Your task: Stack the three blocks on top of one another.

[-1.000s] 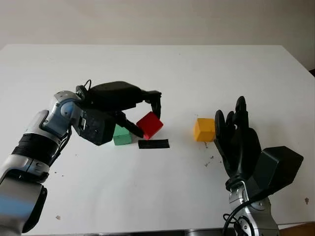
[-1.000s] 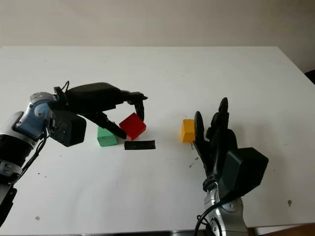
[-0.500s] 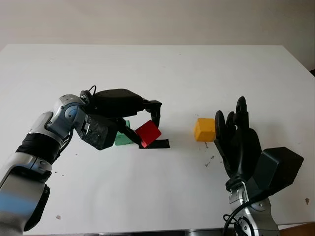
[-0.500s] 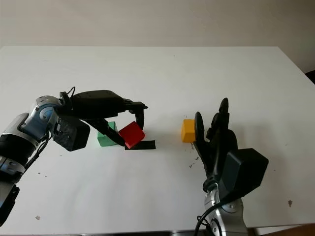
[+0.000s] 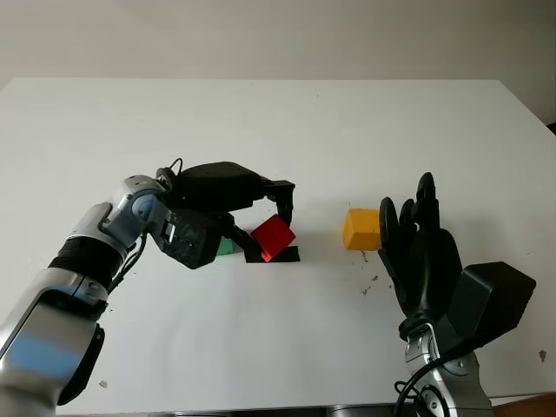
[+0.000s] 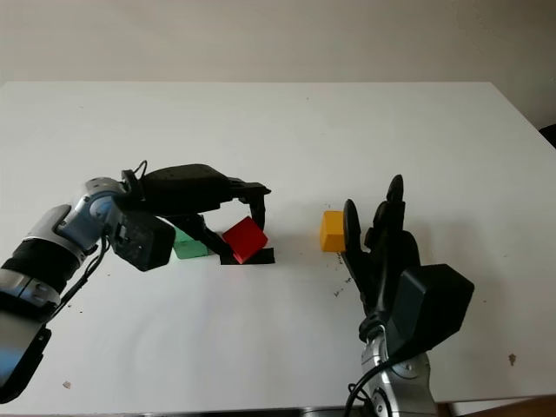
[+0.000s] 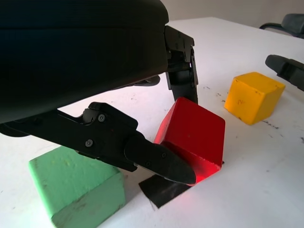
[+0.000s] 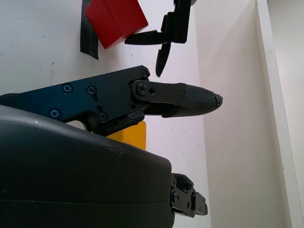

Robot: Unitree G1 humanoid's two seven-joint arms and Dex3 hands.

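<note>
My left hand (image 5: 267,229) is shut on the red block (image 5: 273,237), pinching it between a finger and the thumb. The block is tilted, its low corner right at a black tape strip (image 5: 292,254) on the table; I cannot tell whether they touch. Left of it, the green block (image 5: 225,247) sits on the table, mostly hidden behind the hand, and appears in the left wrist view (image 7: 76,187). The yellow block (image 5: 360,228) stands alone to the right. Just right of the yellow block, my right hand (image 5: 417,252) is held upright and open, holding nothing.
The white table (image 5: 278,122) stretches wide behind the blocks, with its far edge against a pale wall. Small dark specks (image 5: 372,282) dot the surface near the yellow block. Bare table also lies in front of the blocks.
The left hand has carried the red block to the right and down, from beside the green block to the black tape strip. The right hand has not moved.
</note>
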